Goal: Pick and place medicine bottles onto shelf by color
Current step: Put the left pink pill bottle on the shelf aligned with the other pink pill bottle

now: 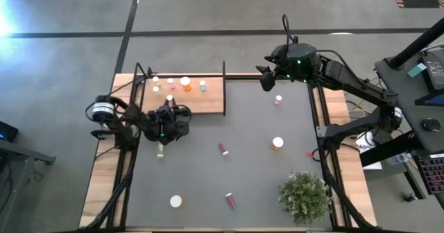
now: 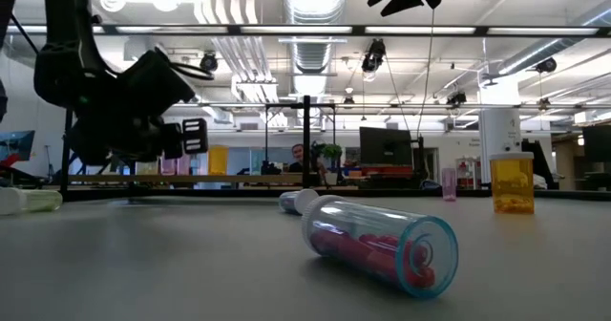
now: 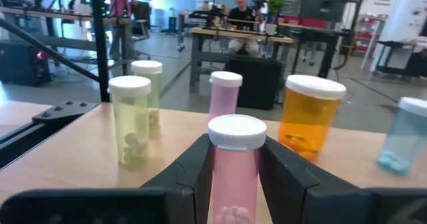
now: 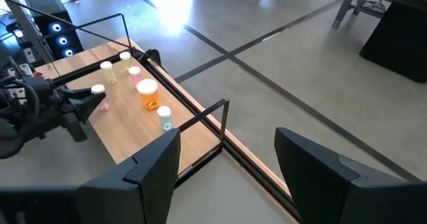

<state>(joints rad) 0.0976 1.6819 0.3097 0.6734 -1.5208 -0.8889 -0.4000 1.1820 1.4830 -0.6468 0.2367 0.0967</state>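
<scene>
High view, from overhead, lays out what the others cut off: the shelf (image 1: 198, 94) sits at the table's far left with a row of medicine bottles (image 1: 185, 83) on it, and more bottles lie scattered on the dark tabletop (image 1: 250, 164) near a bushy plant (image 1: 304, 197). The left gripper (image 1: 169, 117) is at the shelf's near edge; the right gripper (image 1: 266, 80) waits high over the table's far right.

Low view alone shows contents up close: a clear bottle (image 2: 380, 241) lies on its side, holding red pills, while an orange bottle (image 2: 512, 181) stands upright farther back.

Left wrist view shows what the overhead hides: the left gripper's fingers (image 3: 188, 175) are clamped on a pink bottle (image 3: 235, 164) with a white cap, pale pills at its bottom. Beyond it on the shelf stand two yellow-green bottles (image 3: 129, 121), another pink one, an orange one (image 3: 308, 116) and a pale blue one (image 3: 405, 136) with pills inside.

Right wrist view looks down at the shelf from afar, the right gripper's fingers (image 4: 151, 169) spread wide around nothing.
</scene>
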